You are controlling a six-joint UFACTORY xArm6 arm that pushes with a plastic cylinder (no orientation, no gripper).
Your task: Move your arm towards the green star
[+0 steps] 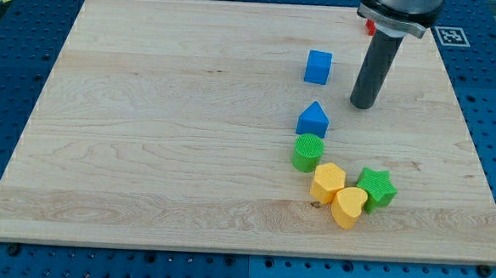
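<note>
My tip (363, 104) holds nothing; it is a bare rod resting on the board (146, 134), just right of the blue cube (317, 67). The green star (376, 187) sits well below, touching the yellow heart (348, 206). I think I must slide down toward it next.

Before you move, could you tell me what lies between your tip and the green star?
Nothing: in the camera view, only bare board separates my tip from the green star.
</note>
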